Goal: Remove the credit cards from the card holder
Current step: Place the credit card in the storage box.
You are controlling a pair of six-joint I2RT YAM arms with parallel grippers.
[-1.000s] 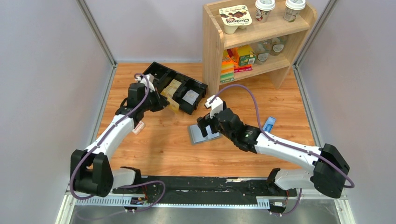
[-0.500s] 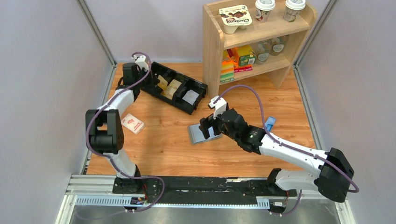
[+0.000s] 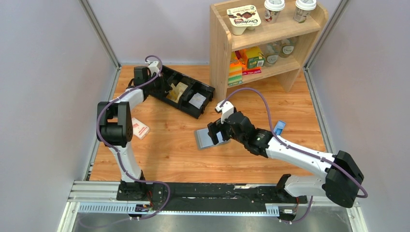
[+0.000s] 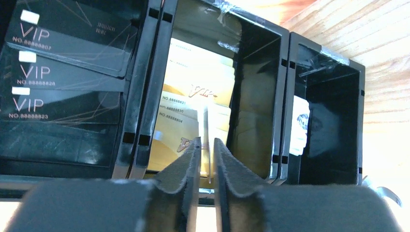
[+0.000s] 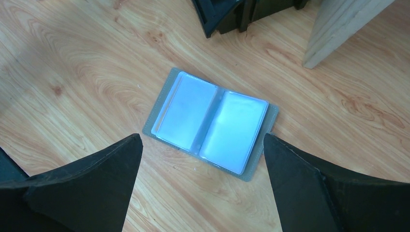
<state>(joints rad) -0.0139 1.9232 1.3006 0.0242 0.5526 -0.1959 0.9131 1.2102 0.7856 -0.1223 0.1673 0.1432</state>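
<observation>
The grey-blue card holder [image 3: 207, 139] [image 5: 210, 121] lies open and flat on the wooden table, its clear pockets showing only pale blue. My right gripper [image 3: 216, 132] [image 5: 202, 137] hovers well above it, open wide, touching nothing. My left gripper [image 3: 161, 86] [image 4: 206, 141] is over the middle compartment of the black tray [image 3: 205, 92] [image 4: 285, 96]. Its jaws stand a sliver apart, and a tan credit card [image 4: 207, 121] stands edge-on in the gap, with light showing on both sides of it. Several gold credit cards [image 4: 203, 82] lie under it.
Black VIP cards [image 4: 63, 63] fill the tray's left compartment. A white-and-red box [image 3: 139, 128] lies by the left arm, and a blue-and-white packet [image 3: 278, 128] lies right of the holder. A wooden shelf [image 3: 261, 43] stands at the back right.
My left arm shifted at the tray, carrying the tan card, and its jaws have just parted slightly. The right gripper stayed over the holder.
</observation>
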